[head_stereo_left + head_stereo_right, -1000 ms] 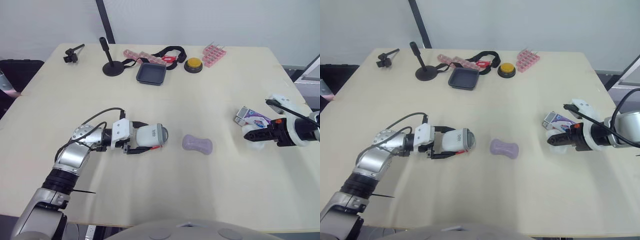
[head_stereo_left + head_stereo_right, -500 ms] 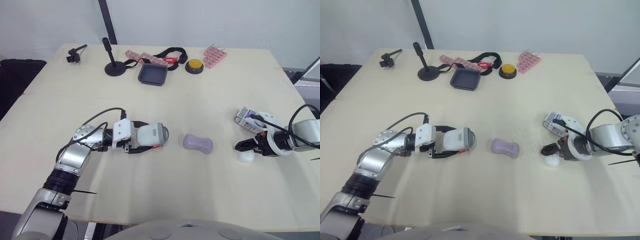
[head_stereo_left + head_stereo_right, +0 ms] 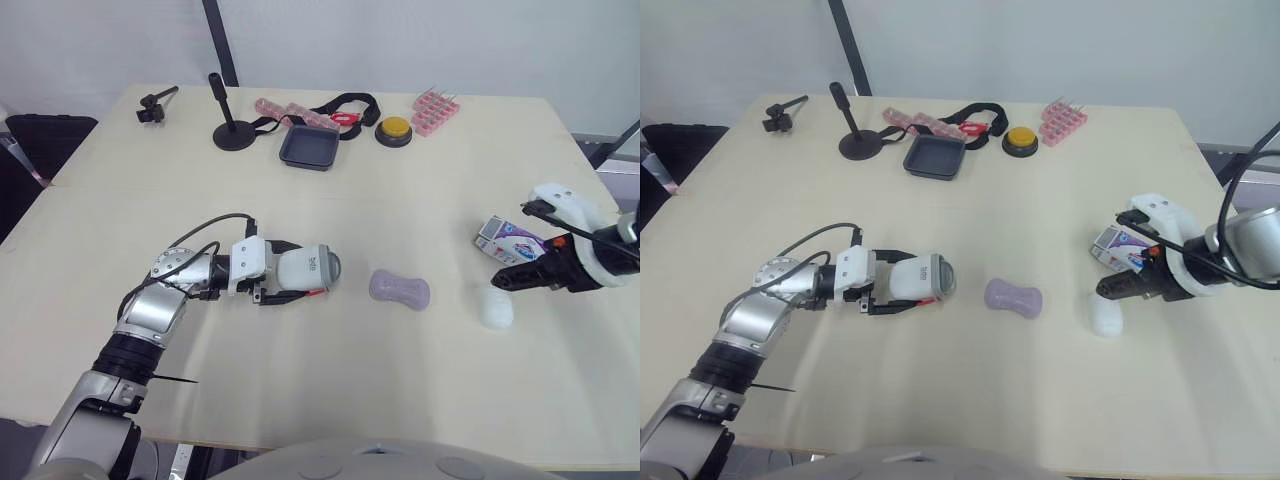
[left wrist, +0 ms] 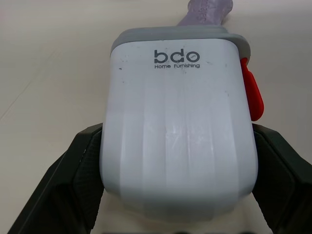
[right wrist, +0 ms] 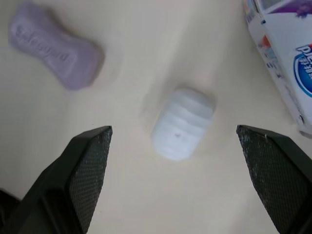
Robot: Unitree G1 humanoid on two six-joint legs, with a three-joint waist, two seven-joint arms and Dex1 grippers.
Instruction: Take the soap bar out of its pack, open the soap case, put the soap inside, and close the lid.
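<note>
Pulling the right end effector (image 3: 505, 280) up off the white ribbed part (image 3: 495, 308), leaving it on the surface (image 3: 300, 400), spreading its fingers (image 5: 87, 165) wide. Squeezing the soap case (image 3: 318, 266) in the left end effector (image 3: 300, 272). Probably reaching for the soap bar (image 3: 400, 290) next, pinching its thin middle. Lying flat beside the case, pointing longways at it.

One soap (image 3: 399, 289), one pack (image 3: 507, 240), one case (image 3: 305, 269), one white cap (image 3: 495, 307), one tray (image 3: 308, 148), one button (image 3: 392, 129), one stand (image 3: 231, 135), two pink racks (image 3: 435, 110) (image 3: 290, 112).

Soap bar (image 3: 399, 289) between soap case (image 3: 305, 270), left, and pack (image 3: 509, 239), right, on table (image 3: 320, 380)
</note>
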